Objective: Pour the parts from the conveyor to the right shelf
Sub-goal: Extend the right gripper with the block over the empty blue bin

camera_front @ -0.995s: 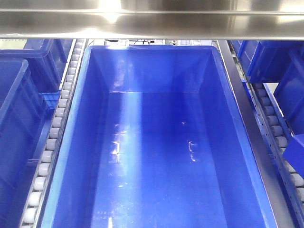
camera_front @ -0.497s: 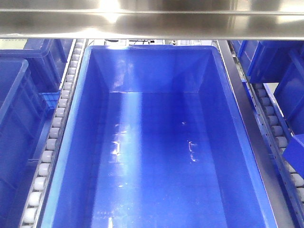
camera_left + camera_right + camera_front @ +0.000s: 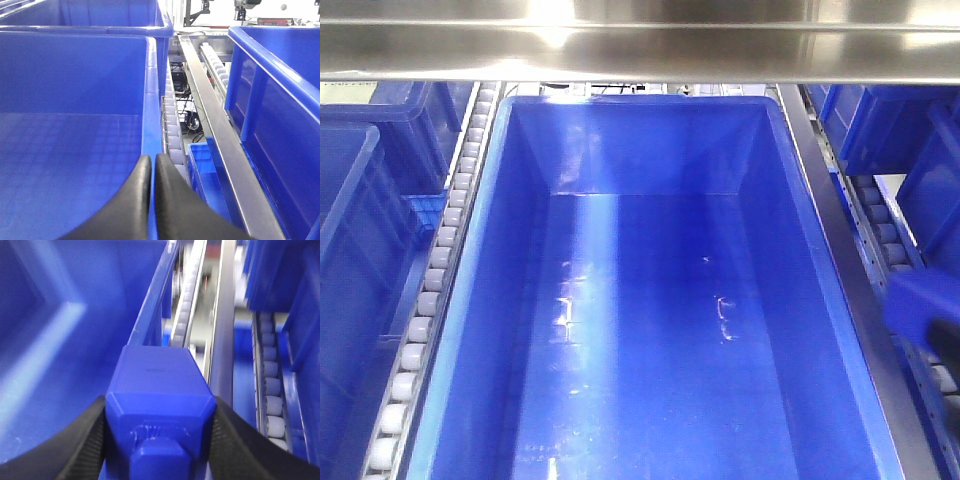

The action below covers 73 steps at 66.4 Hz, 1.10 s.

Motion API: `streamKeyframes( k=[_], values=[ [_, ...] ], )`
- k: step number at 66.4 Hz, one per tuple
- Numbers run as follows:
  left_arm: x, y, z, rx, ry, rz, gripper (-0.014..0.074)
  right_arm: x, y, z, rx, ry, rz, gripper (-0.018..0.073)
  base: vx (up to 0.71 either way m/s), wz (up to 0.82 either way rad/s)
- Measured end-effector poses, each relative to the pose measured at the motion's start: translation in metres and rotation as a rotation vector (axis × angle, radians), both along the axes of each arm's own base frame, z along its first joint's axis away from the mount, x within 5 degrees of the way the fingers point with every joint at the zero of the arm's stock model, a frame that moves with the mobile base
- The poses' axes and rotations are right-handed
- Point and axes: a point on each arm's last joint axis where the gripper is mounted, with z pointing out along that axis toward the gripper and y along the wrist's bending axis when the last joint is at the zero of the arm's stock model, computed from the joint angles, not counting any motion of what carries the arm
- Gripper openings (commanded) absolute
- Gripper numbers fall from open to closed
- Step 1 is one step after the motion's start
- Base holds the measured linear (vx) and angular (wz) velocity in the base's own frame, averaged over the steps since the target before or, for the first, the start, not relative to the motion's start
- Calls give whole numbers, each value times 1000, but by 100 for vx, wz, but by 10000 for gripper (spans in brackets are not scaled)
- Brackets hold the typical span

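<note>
The right gripper (image 3: 160, 440) has its fingers (image 3: 75, 445) clamped on either flank of the blue block (image 3: 159, 390), the part to be delivered. In the right wrist view the block's round stud points back toward the camera, so its long axis runs forward along the line of the fingers, and its far end sits just over the right rim of the large blue bin (image 3: 60, 330). That bin's open floor lies to the left of the block and below it; the roller track (image 3: 270, 385) and a steel rail (image 3: 225, 315) lie to its right. The coming move turns on this: the block wants carrying leftward over the rim before release, or it could land on the rail or the rollers.

The left gripper (image 3: 152, 165) shows its fingers (image 3: 134, 200) pressed together with nothing between them, hovering at the right wall of another bin (image 3: 75, 125), with a roller lane (image 3: 172, 130) just beside it. The right arm is plainly the one doing the job.

The front view gives what the wrist cameras cannot: the whole central bin (image 3: 640, 300) of the right shelf (image 3: 640, 50), holding nothing visible. The block (image 3: 920, 300) appears there only as a blurred blue shape at the right edge, outside the bin's rim and above the rollers (image 3: 890, 250). The conveyor is in no view.
</note>
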Motion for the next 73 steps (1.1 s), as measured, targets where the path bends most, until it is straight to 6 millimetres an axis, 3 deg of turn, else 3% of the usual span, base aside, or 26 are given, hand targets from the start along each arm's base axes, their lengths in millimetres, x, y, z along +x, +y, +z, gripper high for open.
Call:
streamKeyframes(
  k=[10, 26, 41, 53, 73],
  values=[
    [0, 0, 0, 0, 0, 0, -6, 26, 11, 20, -29, 33, 56, -5, 0, 0],
    [0, 0, 0, 0, 0, 0, -6, 61, 60, 22, -103, 181, 290, -5, 0, 0],
    [0, 0, 0, 0, 0, 0, -6, 100, 115, 7, -133, 366, 383, -5, 0, 0],
    [0, 0, 0, 0, 0, 0, -6, 133, 151, -20, -211, 527, 405, -5, 0, 0],
    [0, 0, 0, 0, 0, 0, -6, 184, 188, -52, -297, 695, 391, -2, 0, 0]
  ],
)
